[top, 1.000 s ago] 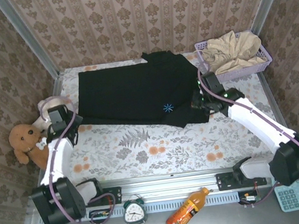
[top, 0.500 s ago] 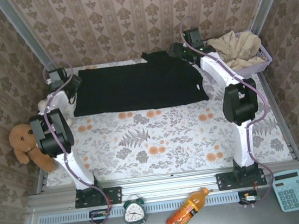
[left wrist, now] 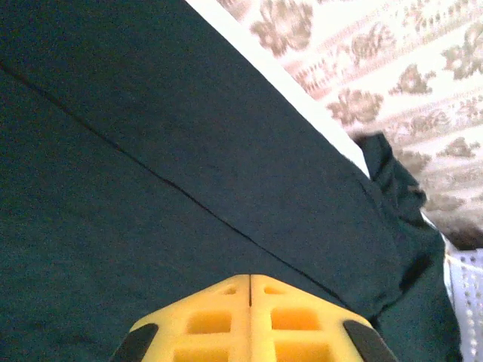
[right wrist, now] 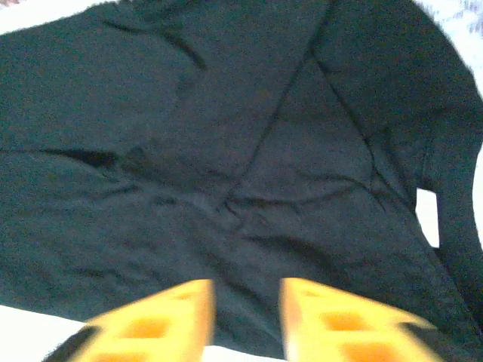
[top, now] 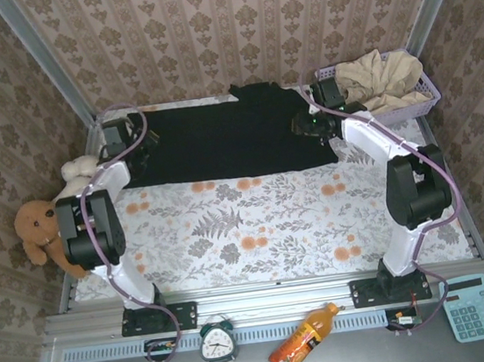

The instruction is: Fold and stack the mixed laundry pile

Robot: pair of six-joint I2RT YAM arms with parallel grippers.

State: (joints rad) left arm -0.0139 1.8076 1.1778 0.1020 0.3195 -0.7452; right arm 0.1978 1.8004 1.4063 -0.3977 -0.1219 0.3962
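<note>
Floral-print cloth covers the tabletop (top: pixel 257 232), and the black short-sleeved cloth T-shirt (top: pixel 228 143) lies folded into a long band right beside the lavender plastic mesh basket (top: pixel 422 104), which holds the crumpled beige-cream cloth garment (top: pixel 379 76). Your left fingers (left wrist: pixel 215 320) are pressed together over the shirt's end farthest from the basket, with no cloth visibly between them. Your right fingers (right wrist: pixel 177 313) stand slightly apart over the end nearest the basket. Watch the bunched sleeve there: pinch only one layer and the fold will likely peel open, and a wide swing could knock the basket.
</note>
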